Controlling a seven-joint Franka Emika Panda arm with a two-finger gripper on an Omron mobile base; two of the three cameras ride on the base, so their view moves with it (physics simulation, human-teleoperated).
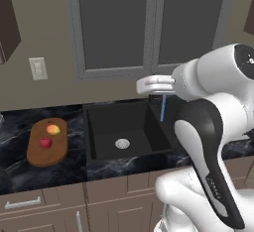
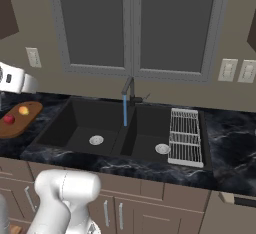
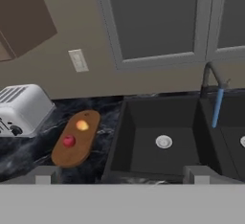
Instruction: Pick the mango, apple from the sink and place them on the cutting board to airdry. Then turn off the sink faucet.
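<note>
Countertop board (image 1: 47, 144): one mango (image 1: 53, 129), one apple (image 1: 45, 143).

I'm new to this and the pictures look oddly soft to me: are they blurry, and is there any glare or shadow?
Left base view: soft all over, the white arm blocks the right side, no glare. Right base view: flat even light, the blue water stream under the thin dark gooseneck faucet has fuzzy edges. Hand view: the brown wooden cutting board casts almost no shadow.

Mango (image 1: 53, 129), apple (image 1: 45, 142) on cutting board (image 1: 34, 154)
</note>
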